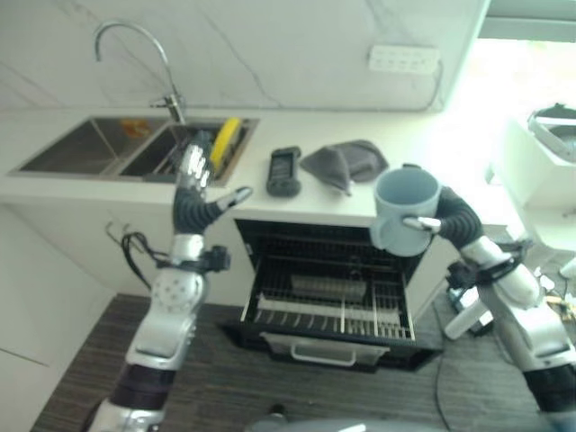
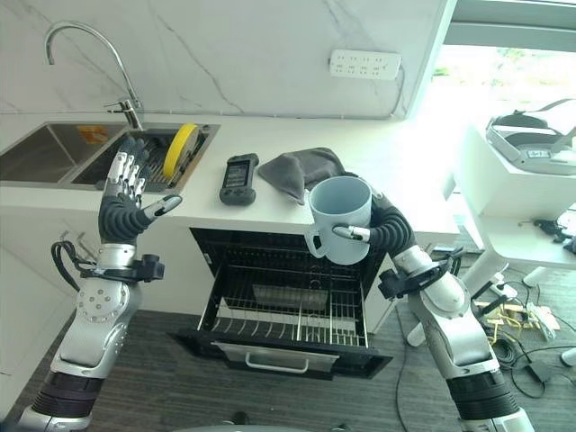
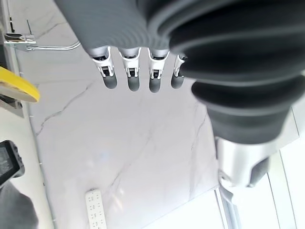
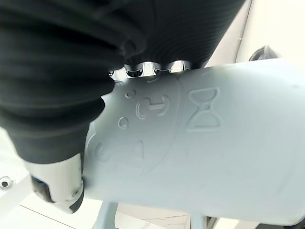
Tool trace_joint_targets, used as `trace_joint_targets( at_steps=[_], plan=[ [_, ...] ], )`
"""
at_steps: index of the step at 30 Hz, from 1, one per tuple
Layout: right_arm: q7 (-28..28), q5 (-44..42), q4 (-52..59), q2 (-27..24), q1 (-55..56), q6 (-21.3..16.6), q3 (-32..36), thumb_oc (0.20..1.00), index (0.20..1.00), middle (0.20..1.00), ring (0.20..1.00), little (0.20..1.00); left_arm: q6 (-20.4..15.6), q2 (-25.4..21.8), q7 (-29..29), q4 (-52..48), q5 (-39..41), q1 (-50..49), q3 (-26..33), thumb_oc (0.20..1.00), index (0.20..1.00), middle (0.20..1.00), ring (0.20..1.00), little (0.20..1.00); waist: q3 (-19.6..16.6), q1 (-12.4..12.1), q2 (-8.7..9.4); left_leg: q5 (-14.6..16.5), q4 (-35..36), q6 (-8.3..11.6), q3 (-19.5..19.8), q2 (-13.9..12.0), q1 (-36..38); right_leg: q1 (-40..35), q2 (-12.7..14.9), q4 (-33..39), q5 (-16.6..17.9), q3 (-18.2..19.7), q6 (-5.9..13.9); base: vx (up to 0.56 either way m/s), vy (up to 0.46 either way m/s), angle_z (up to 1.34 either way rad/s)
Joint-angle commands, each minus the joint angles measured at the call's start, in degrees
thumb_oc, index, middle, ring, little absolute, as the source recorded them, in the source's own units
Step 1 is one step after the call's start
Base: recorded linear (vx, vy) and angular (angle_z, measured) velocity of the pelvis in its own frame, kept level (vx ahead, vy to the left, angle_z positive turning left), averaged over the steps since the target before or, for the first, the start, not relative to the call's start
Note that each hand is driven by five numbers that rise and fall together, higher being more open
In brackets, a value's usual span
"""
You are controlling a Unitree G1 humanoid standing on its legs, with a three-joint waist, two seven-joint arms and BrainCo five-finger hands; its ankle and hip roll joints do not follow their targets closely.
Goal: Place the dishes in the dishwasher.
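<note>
Mug (image 2: 339, 219) with embossed symbols, gripped by right hand (image 2: 378, 229) fingers

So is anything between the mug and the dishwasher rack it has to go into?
Nothing visible. The right hand holds the pale blue mug upright above the pulled-out rack of the open dishwasher, and the air beneath it looks clear.

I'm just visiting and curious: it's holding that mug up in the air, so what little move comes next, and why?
Probably lowering the light blue mug: the right hand holds it upright above the pulled-out dishwasher rack, which has free space below. The left hand hovers open by the sink.
</note>
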State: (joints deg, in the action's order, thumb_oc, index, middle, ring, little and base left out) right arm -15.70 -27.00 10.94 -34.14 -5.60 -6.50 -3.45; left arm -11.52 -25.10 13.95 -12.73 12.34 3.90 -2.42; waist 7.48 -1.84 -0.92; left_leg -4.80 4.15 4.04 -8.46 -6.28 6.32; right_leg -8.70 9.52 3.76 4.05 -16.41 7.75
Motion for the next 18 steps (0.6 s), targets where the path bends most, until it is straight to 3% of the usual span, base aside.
trace_joint_targets(
  at_steps=[1, 10, 12, 18],
  plan=[
    [-1.37, -0.92, 2.23, 1.17, -3.42, -1.13, 3.16, 0.200, 0.200, 0.200, 0.200, 0.200, -3.07, -2.09, -1.25, -1.07, -1.02, 1.67, 2.66, 1.000, 1.000, 1.000, 1.000, 1.000, 0.44, -0.48, 2.47, 6.49, -4.65, 1.32, -1.67, -1.66, 1.14, -2.99, -0.42, -1.30, -5.63, -1.37, -0.19, 0.08, -0.036, -0.04],
    [2.07, -1.03, 3.47, 0.71, -3.89, -0.30, 0.23, 0.200, 0.200, 0.200, 0.200, 0.200, 0.37, -6.33, -2.94, -0.80, -1.64, 2.66, 0.65, 1.000, 1.000, 1.000, 1.000, 1.000, 5.01, -0.56, 3.23, 5.78, -5.95, 1.07, -1.84, -1.53, -3.04, -0.43, -0.03, 0.33, -3.41, 0.74, 1.03, -0.02, -0.081, -0.09],
    [3.70, -1.29, 2.41, -0.51, -5.60, -1.89, -0.90, 0.200, 0.200, 0.200, 0.200, 0.200, 1.08, -8.05, -1.60, 0.59, -3.38, 5.40, -1.67, 1.000, 1.000, 1.000, 1.000, 1.000, 7.47, -0.64, 3.34, 5.96, -10.39, 1.49, -0.73, -2.04, -7.93, 2.35, 0.35, -1.52, -3.45, 1.37, 0.80, -0.19, -0.116, 0.00],
    [7.47, 0.24, -1.06, -4.81, -17.26, -2.10, -3.99, 0.200, 0.200, 0.200, 0.200, 0.200, 4.04, -12.93, -0.32, 4.12, -3.25, 13.95, -5.37, 1.000, 1.000, 1.000, 1.000, 1.000, 16.67, 0.92, 3.04, 7.88, -23.23, 1.90, 2.86, -2.94, -21.26, 15.64, 1.06, -10.99, -4.42, 4.06, -1.22, -0.26, -0.012, -0.07]
  ],
)
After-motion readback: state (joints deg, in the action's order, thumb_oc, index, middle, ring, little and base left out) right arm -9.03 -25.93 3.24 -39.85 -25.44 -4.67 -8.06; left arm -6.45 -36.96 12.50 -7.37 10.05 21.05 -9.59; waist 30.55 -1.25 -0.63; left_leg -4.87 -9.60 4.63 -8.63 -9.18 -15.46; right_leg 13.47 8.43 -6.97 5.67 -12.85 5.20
